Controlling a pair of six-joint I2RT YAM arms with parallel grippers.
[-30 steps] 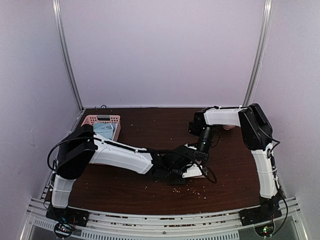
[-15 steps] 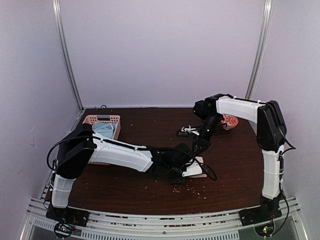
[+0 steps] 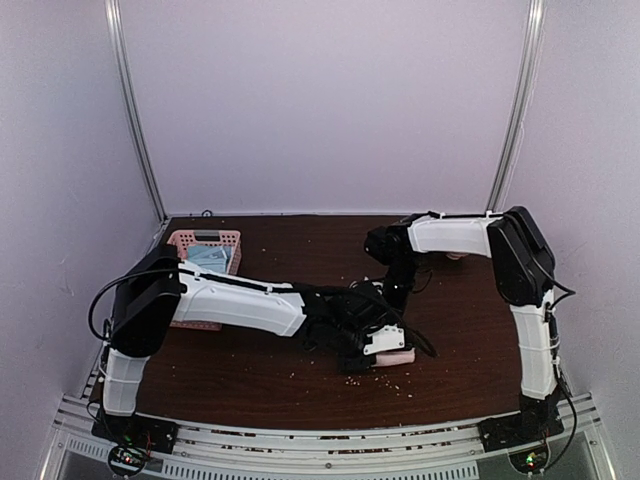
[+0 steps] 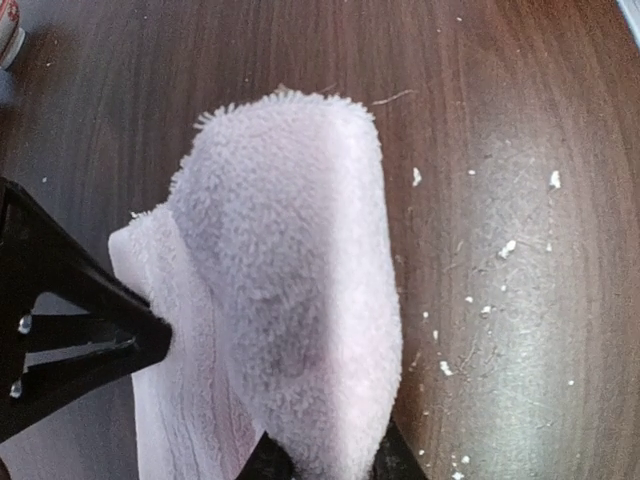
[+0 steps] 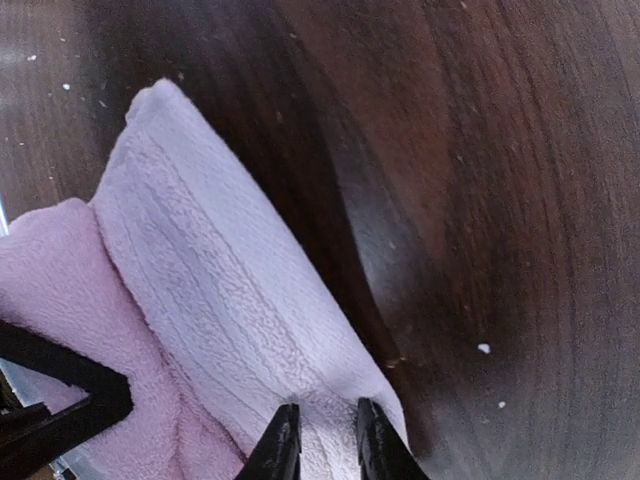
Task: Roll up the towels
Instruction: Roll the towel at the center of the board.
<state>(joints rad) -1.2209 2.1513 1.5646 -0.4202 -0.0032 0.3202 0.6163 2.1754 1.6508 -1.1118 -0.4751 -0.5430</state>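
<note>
The pink towel (image 4: 290, 300), toward the worktop's (image 3: 470, 340) front edge, is gripped by the left claw (image 4: 325, 465), with the right claw (image 5: 322, 437) part open over it.

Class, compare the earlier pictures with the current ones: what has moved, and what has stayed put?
The right arm swung up and back, then came down again; the right tool is now part open at the pink towel. The left tool, gripping the same towel, and the basket hardly moved.

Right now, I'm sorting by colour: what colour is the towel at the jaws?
The towel is light pink, clearest in the left wrist view.
</note>
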